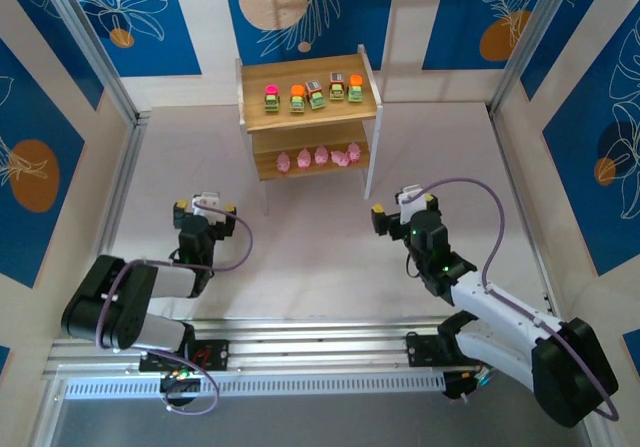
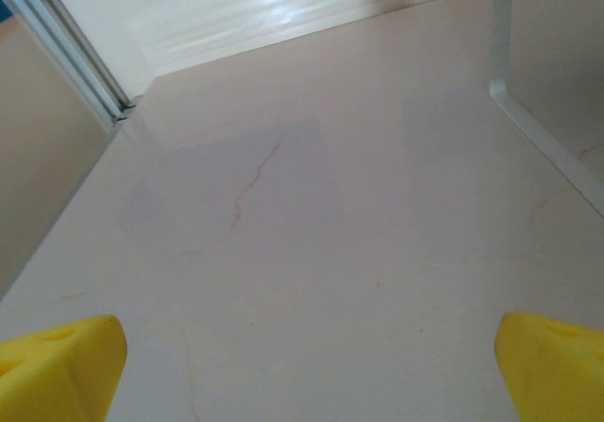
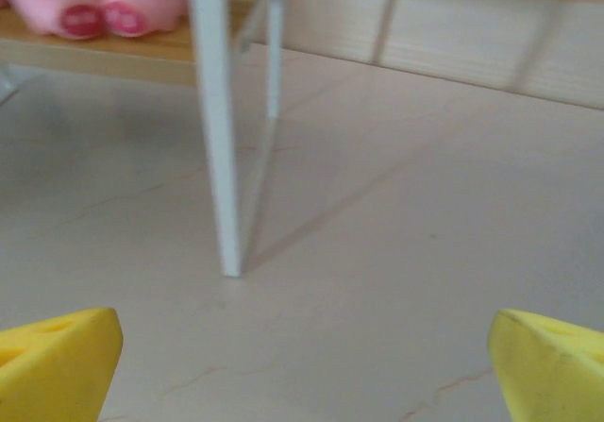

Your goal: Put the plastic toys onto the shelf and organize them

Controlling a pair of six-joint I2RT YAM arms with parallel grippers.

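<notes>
Left end effector (image 1: 206, 207) and right end effector (image 1: 404, 204) gape empty over the worktop (image 1: 300, 242); blocky toys (image 1: 312, 94) line the shelf (image 1: 300, 71) top, pink pigs (image 1: 320, 156) its lower board; bumping the near-right leg (image 1: 368, 179) could topple them.

The left arm (image 1: 130, 302) is made of fat, round black parts with a silver-white tube between them. The right arm (image 1: 505, 322) looks the same, with black joints and a long white tube. A thin purple cable (image 1: 248, 237) curls along the left arm. Another purple cable (image 1: 497, 212) makes a big bow over the right arm. A tiny green light (image 1: 432, 265) glows on the right arm. The left gripper (image 1: 205, 208) is black with a white middle. Its fingertips (image 2: 61, 365) are bright yellow wedges. The right gripper (image 1: 404, 204) matches it, and its fingertips (image 3: 552, 365) are yellow too.
</notes>
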